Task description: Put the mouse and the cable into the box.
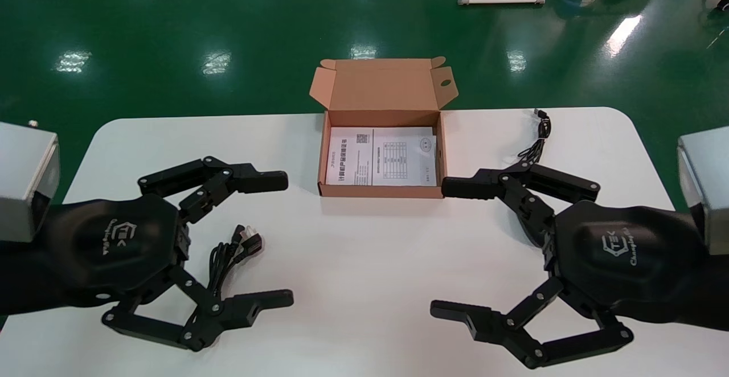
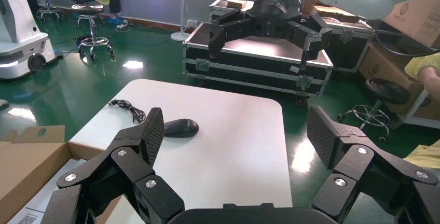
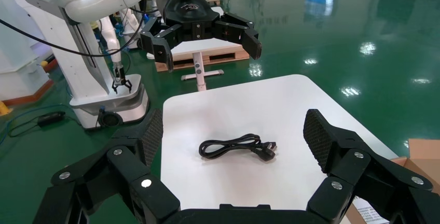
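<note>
An open cardboard box (image 1: 325,155) with a printed sheet inside stands at the table's far middle. A coiled black power cable (image 1: 230,253) lies on the left, partly under my left gripper (image 1: 289,239), which hovers open above it. The right wrist view shows this cable (image 3: 236,146) whole. The black mouse (image 2: 181,127) lies on the right side, with its thin cord (image 1: 537,139) trailing toward the far edge. In the head view my open right gripper (image 1: 437,247) hides the mouse itself. Neither gripper holds anything.
The white table (image 1: 364,263) has rounded corners and green floor all round. A flight case (image 2: 259,60) and stools stand beyond the table's right end. Another robot base (image 3: 111,99) stands beyond its left end.
</note>
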You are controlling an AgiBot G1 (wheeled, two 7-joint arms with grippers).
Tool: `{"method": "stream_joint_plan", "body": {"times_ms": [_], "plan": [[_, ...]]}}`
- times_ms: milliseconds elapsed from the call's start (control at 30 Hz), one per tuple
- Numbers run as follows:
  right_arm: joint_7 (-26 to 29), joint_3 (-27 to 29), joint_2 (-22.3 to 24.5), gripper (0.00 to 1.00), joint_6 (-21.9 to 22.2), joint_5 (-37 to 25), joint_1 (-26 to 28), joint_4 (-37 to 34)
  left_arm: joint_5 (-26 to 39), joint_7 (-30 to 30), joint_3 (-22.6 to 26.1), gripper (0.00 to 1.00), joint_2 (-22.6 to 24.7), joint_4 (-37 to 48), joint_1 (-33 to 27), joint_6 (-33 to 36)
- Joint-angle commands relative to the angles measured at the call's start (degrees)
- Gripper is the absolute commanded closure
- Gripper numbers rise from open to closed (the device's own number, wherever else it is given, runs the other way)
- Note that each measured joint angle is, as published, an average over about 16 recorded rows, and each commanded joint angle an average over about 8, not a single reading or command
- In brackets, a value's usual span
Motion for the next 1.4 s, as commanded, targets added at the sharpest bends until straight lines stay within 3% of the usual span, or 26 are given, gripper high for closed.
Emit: {"method": "stream_joint_plan", "body": {"times_ms": [33,700,933,1233,1400], "plan": [[0.0,0.0,0.0,0.00,0.0,0.0,0.0,0.0,0.0,0.0,0.0,0.00,0.0,0.0,0.0,0.0],[-0.4,-0.3,0.2,0.00,1.0,-1.6,-0.2,-0.3,1.4,0.2,0.3,0.00,-0.6,0.7,1.0,-0.9],[-1.9,-1.7,1.1,0.00,9.0,-10.8,-2.1,-1.8,5.1,3.3,-0.7,0.00,-3.1,1.6,7.8,-8.2],[-1.6,-3.2,1.8,0.00,20.7,-19.9,-6.8,-3.8,10.4,10.9,-4.6,0.00,-6.2,-3.5,24.2,-25.9],[-2.3,-4.0,0.3,0.00,25.6,-23.5,-8.1,-6.8,11.2,15.1,-5.5,0.00,-5.1,-4.4,30.8,-29.8]]}}
